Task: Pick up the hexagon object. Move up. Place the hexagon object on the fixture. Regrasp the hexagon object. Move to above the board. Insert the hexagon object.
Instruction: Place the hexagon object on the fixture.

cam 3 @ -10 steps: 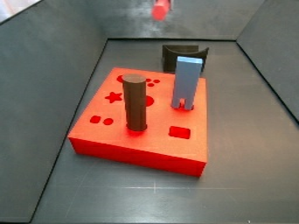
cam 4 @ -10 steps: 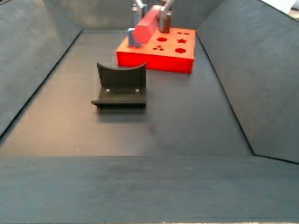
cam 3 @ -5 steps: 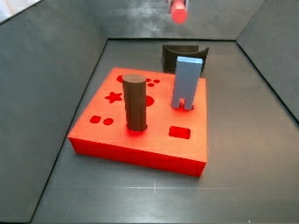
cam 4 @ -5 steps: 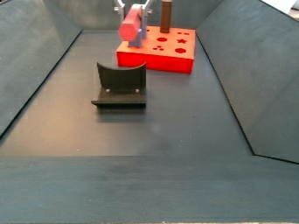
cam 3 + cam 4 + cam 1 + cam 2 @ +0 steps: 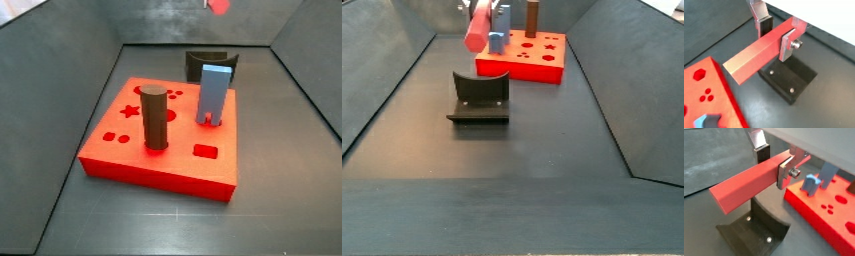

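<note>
Since a second ago, you are seeing the gripper (image 5: 775,34) carrying the hexagon object (image 5: 759,51) away from above the board (image 5: 163,140) toward the fixture (image 5: 480,99); in a side view the red bar (image 5: 477,28) has slid left and is now hanging in the air over the fixture's far edge. The board is sitting flat on the dark floor, with the brown cylinder (image 5: 156,117) and the light blue block (image 5: 215,94) standing upright in it. In a side view the fixture (image 5: 209,61) is standing just behind the board's far edge. In both wrist views the silver fingers (image 5: 786,172) are clamping the red-orange bar near its middle, with the jaws closed against its sides. Below the bar, the fixture's base plate (image 5: 789,78) is lying well apart from it.
</note>
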Motion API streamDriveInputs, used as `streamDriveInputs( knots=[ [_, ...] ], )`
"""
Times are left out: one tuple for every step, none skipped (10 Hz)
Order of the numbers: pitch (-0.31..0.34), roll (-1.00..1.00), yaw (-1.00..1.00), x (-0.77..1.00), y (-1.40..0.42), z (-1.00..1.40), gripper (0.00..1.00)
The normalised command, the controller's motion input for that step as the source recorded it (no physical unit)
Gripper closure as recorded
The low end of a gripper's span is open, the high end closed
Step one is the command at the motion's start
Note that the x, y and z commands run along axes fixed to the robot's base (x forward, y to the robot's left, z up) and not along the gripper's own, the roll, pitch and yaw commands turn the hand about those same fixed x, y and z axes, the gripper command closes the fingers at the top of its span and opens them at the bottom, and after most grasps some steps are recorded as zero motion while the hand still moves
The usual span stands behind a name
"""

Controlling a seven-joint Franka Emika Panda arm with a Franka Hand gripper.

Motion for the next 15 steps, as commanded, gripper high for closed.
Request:
streamDriveInputs(
  knots=[
    [0.103, -1.00, -0.02, 0.12, 0.07, 0.01, 1.00],
    [0.110, -1.00, -0.04, 0.09, 0.06, 0.00, 1.00],
    [0.122, -1.00, -0.06, 0.08, 0.05, -0.01, 1.00],
    [0.140, -1.00, -0.09, 0.08, 0.05, -0.02, 1.00],
    [0.139, -0.88, -0.10, 0.09, 0.05, -0.02, 1.00],
    [0.125, -0.71, -0.11, 0.09, 0.05, -0.02, 1.00],
    [0.104, -0.49, -0.12, 0.09, 0.05, -0.02, 1.00],
    [0.085, -0.32, -0.12, 0.08, 0.05, -0.02, 1.00],
    [0.054, -0.20, -0.12, 0.07, 0.03, -0.01, 1.00],
    [0.157, -1.00, -0.10, 0.13, 0.13, -1.00, 1.00],
    [0.147, -1.00, -0.11, 0.13, 0.14, -1.00, 1.00],
    [0.168, -0.95, -0.13, 0.15, 0.14, -1.00, 1.00],
    [0.162, -0.80, -0.14, 0.16, 0.14, -1.00, 1.00],
    [0.127, -0.59, -0.16, 0.18, 0.14, -1.00, 1.00],
    [0.102, -0.42, -0.17, 0.18, 0.14, -1.00, 1.00]
  ],
)
